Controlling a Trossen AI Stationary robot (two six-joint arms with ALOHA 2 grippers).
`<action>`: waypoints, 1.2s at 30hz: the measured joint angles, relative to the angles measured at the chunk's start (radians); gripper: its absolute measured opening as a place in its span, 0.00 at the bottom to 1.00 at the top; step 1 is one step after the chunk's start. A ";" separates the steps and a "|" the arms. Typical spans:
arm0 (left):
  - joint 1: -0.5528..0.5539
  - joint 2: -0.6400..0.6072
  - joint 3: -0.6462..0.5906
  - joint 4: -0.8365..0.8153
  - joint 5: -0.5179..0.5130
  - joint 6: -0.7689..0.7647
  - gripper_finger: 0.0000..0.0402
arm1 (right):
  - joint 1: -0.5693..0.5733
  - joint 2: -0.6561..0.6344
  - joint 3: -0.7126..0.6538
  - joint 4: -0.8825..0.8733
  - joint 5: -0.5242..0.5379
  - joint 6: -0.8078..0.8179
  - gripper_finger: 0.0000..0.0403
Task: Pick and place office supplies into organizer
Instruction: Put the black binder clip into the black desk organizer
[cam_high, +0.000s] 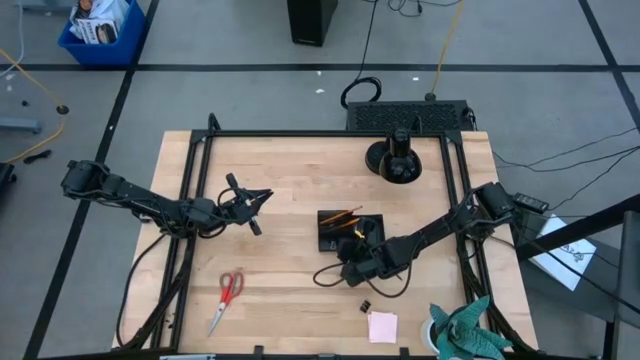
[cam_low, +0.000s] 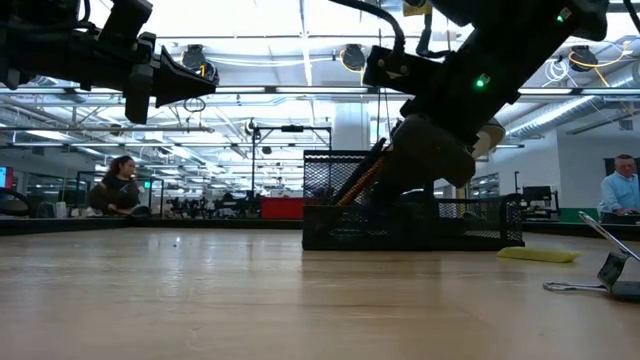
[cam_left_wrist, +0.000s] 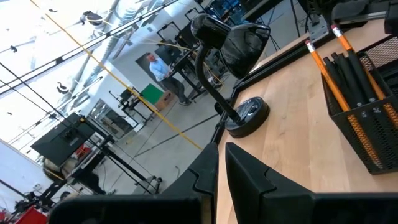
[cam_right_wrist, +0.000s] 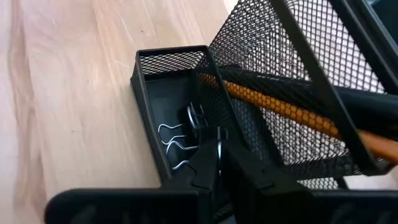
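Note:
The organizer (cam_high: 345, 230), a black mesh tray, stands mid-table with orange pencils (cam_high: 342, 215) and black pens (cam_left_wrist: 348, 68) leaning in its tall compartment. Binder clips (cam_right_wrist: 193, 124) lie in its low compartment. My right gripper (cam_right_wrist: 219, 163) is shut and points down into that low compartment, its tips right beside a clip; in the high view my right gripper (cam_high: 355, 262) is at the organizer's near side. My left gripper (cam_high: 255, 205) hovers shut and empty, left of the organizer. Red-handled scissors (cam_high: 228, 298), one binder clip (cam_high: 365, 305) and the pink pad (cam_high: 382, 326) lie on the table. My right gripper comes slanting down from the table's right side into the organizer's low compartment (cam_right_wrist: 161, 93). Its fingertips (cam_right_wrist: 210, 155) stand against a black binder clip (cam_right_wrist: 219, 134) there. I cannot tell whether they touch or pinch it, as the fingers hide the spot.
A round black stand base (cam_high: 393, 160) sits toward the far edge. Teal cloth (cam_high: 465, 330) lies at the near right corner. A yellow-green piece (cam_low: 535, 254) rests on the table beside the organizer. Bare wood lies between the scissors and the organizer. People stand in the room beyond.

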 joint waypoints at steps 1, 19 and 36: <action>0.000 0.000 0.000 0.000 0.000 0.000 0.09 | 0.000 0.000 0.000 0.000 0.000 0.008 0.07; -0.002 0.000 0.000 -0.009 0.003 -0.011 0.09 | 0.015 -0.121 0.000 0.095 -0.036 -0.060 0.25; -0.002 0.000 0.000 -0.015 0.012 -0.007 0.09 | 0.183 -0.256 0.000 0.030 -0.573 -0.042 0.24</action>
